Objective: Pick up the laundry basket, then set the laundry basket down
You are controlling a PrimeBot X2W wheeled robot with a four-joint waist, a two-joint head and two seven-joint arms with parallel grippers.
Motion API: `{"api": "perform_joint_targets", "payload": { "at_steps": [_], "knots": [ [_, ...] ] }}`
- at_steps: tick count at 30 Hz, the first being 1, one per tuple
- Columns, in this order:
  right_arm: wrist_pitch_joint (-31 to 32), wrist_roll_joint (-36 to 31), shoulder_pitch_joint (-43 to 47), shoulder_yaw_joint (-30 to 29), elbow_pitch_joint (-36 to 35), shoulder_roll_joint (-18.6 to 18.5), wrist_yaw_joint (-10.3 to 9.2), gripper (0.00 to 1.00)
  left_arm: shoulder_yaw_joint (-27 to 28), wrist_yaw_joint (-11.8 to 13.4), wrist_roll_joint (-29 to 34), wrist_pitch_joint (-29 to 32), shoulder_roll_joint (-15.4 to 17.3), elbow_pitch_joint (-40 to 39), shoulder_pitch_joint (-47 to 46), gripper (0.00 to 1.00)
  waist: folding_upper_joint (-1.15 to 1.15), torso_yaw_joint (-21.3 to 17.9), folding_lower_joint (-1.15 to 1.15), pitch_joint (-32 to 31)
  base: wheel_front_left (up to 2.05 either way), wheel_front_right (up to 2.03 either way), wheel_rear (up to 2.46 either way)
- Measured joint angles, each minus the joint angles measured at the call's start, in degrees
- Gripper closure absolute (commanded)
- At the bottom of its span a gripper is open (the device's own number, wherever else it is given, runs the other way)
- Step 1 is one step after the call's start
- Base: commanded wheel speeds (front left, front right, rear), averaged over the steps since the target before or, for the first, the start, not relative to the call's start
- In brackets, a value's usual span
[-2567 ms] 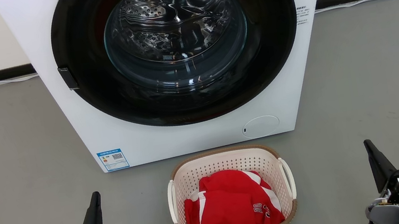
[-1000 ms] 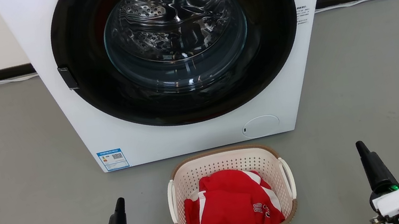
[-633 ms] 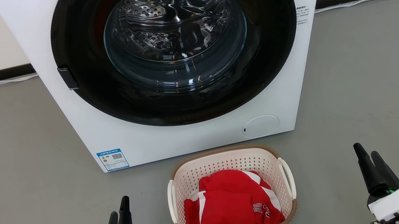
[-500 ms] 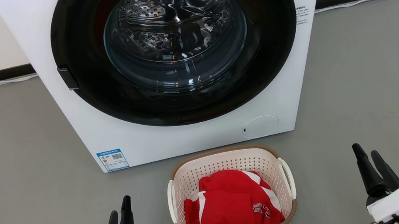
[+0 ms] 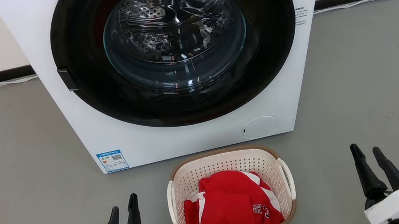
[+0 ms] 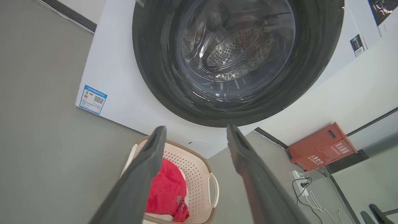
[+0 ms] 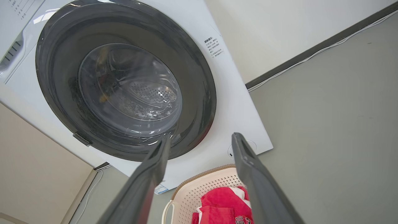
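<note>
Grey floor (image 5: 10, 158) runs up to a white washing machine (image 5: 196, 140) with a dark round door. At the lower left of the head view, the left gripper (image 5: 123, 202) hovers with its two dark fingers parted and empty, near the basket's left side without touching it. Between the grippers, just in front of the machine, the laundry basket (image 5: 226, 152) stands on the floor with a red garment (image 5: 230, 207) lying inside. At the lower right, the right gripper (image 5: 365, 148) is likewise spread and empty, well apart from the basket.

One laundry basket (image 5: 227, 162), one washing machine (image 5: 188, 140), one garment (image 5: 230, 205).
</note>
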Motion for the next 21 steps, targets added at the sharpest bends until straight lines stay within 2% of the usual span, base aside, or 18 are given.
{"api": "perform_joint_targets", "payload": {
  "at_steps": [21],
  "knots": [
    [-3.5,-13.16,1.07,1.21,-0.03,-0.82,0.01,0.0,-1.14,0.0,14.86,-3.53,0.13,-0.37,-0.01,0.0,0.0,-0.18,0.0,0.05,0.0,0.0,0.0]
  ]
}}
